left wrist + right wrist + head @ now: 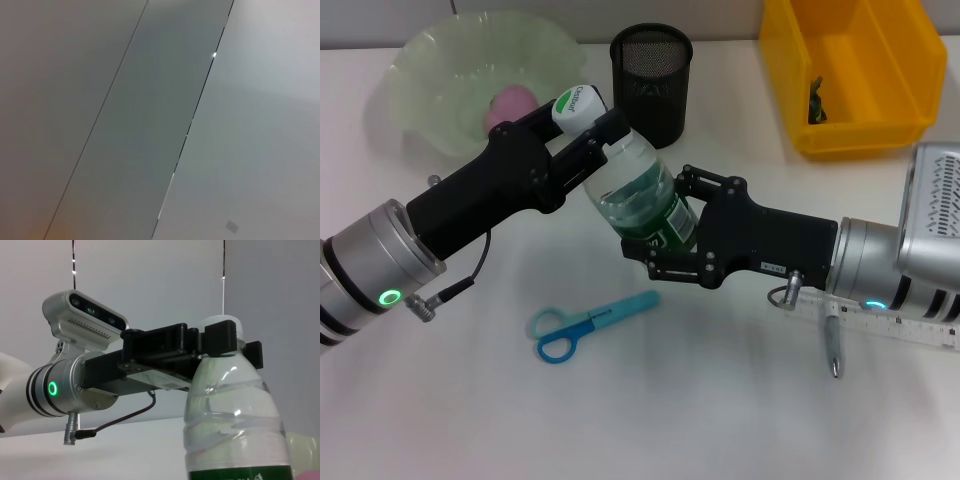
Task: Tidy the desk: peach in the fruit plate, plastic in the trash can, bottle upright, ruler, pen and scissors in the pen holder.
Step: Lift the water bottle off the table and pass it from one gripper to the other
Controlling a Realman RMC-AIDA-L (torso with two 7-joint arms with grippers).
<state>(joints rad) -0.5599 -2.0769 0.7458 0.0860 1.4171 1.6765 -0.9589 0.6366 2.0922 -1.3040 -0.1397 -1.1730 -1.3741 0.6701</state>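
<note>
The green fruit plate (pixel 440 70) at the back left holds the pink peach (pixel 510 105), partly hidden behind the left arm. The black mesh pen holder (pixel 652 80) stands upright at the back centre; nothing shows above its rim. The yellow bin (pixel 860 75) at the back right has a small dark scrap lying against its inner wall — too small to identify.

The bottle (pixel 645 200) is held off the white desk (pixel 470 420) between both arms, tilted, cap toward the plate. The left gripper (pixel 595 125) is closed on its neck just under the white cap; the right wrist view shows the black fingers (pixel 220 340) clamped either side of the cap. The right gripper (pixel 665 235) is closed round the bottle's lower body, at the green label.

On the desk the blue scissors (pixel 585 325) lie flat in front of the arms, well apart from the holder. The ruler (pixel 880 322) lies under the right arm, and the pen (pixel 833 345) lies across it, touching.

The desk is plain white. The left wrist view shows only pale panels with thin dark seams — ceiling or wall, I cannot tell which.
</note>
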